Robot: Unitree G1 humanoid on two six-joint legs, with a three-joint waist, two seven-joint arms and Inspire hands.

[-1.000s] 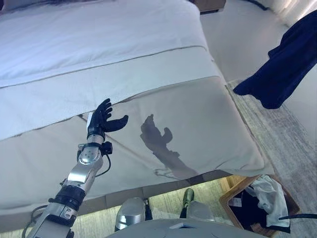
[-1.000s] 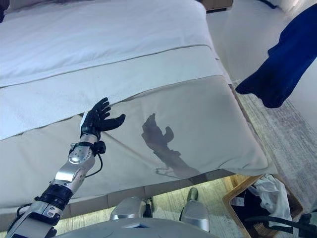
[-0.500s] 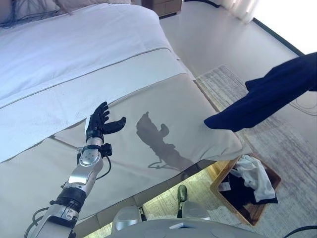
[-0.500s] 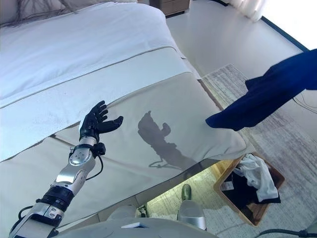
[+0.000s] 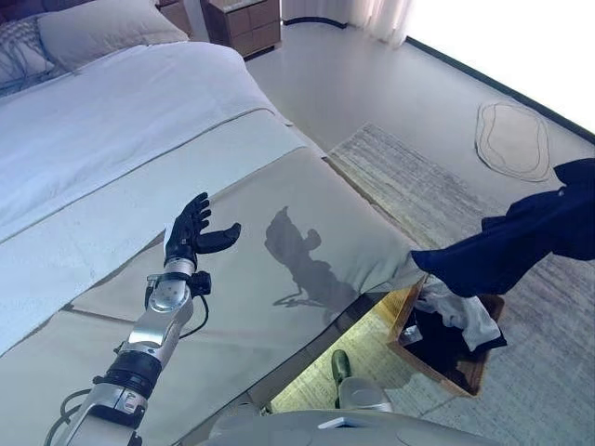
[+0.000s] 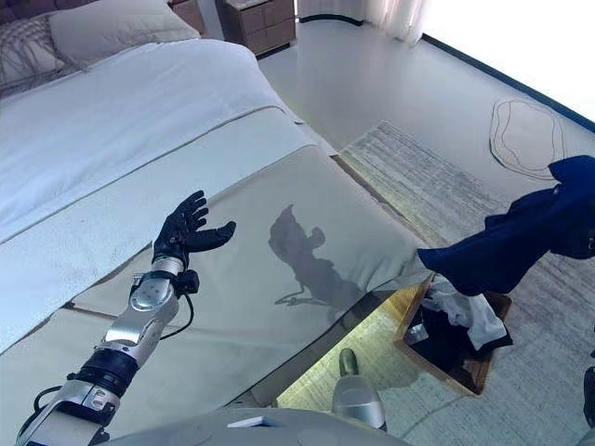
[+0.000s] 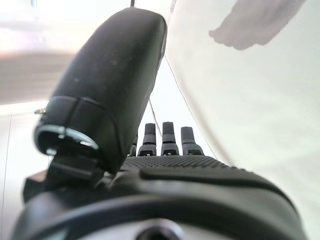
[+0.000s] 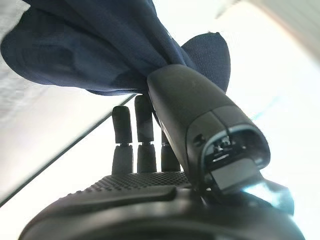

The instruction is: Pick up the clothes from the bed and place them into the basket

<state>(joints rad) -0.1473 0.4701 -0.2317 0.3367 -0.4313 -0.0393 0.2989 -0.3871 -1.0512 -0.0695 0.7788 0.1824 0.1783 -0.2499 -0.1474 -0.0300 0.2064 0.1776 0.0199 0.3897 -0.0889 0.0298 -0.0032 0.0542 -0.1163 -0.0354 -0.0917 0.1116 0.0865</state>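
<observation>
A dark navy garment [image 5: 507, 251] hangs in the air at the right, pinched between the thumb and fingers of my right hand [image 8: 150, 185]. Its lower end dangles just above the wooden basket [image 5: 435, 368] on the floor by the bed's corner. Inside the basket lie black and white clothes [image 5: 456, 321]. My left hand [image 5: 193, 229] hovers open over the beige bed cover [image 5: 307, 214], holding nothing. No clothes show on the visible part of the bed.
A grey rug [image 5: 409, 177] lies beside the bed under the basket. A wooden nightstand [image 5: 246, 20] and pillows [image 5: 93, 32] are at the far end. A round mat [image 5: 511, 139] lies on the floor at the far right.
The view has swung right, showing more floor. The navy garment has come down and now hangs right over the basket. My left hand keeps its pose.
</observation>
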